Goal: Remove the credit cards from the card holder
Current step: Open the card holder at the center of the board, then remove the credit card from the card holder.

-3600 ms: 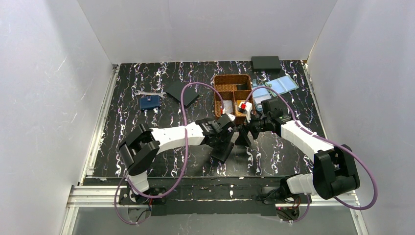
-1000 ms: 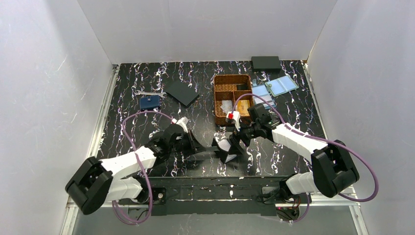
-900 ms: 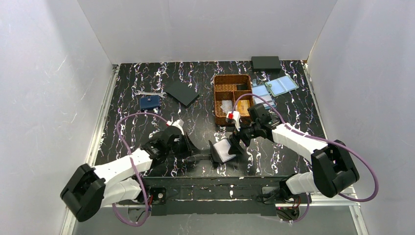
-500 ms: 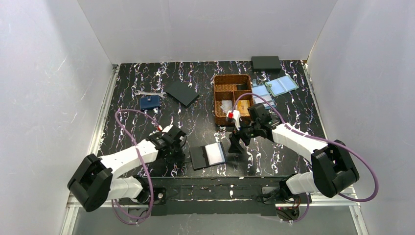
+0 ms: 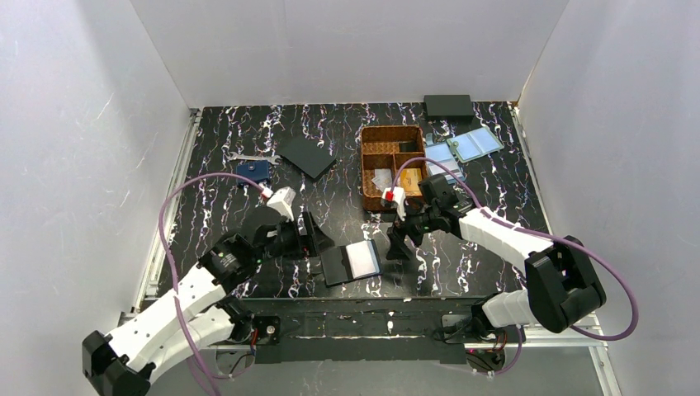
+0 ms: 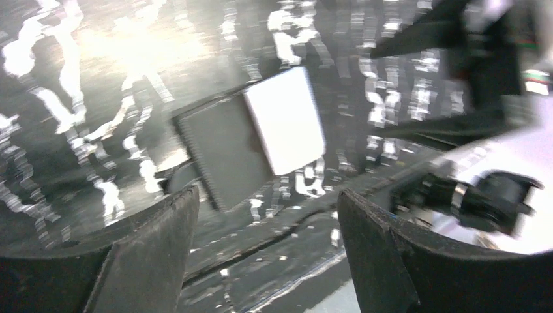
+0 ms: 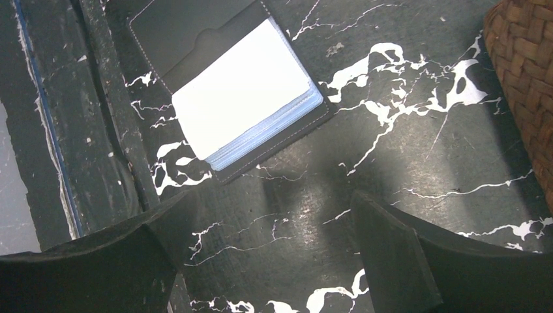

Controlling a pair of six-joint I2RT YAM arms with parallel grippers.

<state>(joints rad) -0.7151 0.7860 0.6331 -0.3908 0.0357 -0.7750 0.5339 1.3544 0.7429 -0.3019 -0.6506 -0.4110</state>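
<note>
The black-rimmed, book-like card holder [image 5: 350, 262] with pale blue sleeves lies open at the near edge of the black marbled table [image 5: 248, 157]. It sits between the left end effector [image 5: 311, 236] and the right end effector [image 5: 399, 244], both wide and empty. Extraction looks pending; the next move is likely pinching a credit card edge.

i see the holder [image 5: 351, 262] lying open on the table [image 5: 239, 132] near the front edge, between my left gripper [image 5: 318, 241] and right gripper [image 5: 399, 247], touching neither. the basket [image 5: 364, 165] sits behind the right gripper. two spare holders [image 5: 464, 148] lie just right of the basket, a box [image 5: 448, 106] behind them. a flat square [image 5: 306, 155] lies left of the basket, a wallet [image 5: 252, 171] farther left.
</note>
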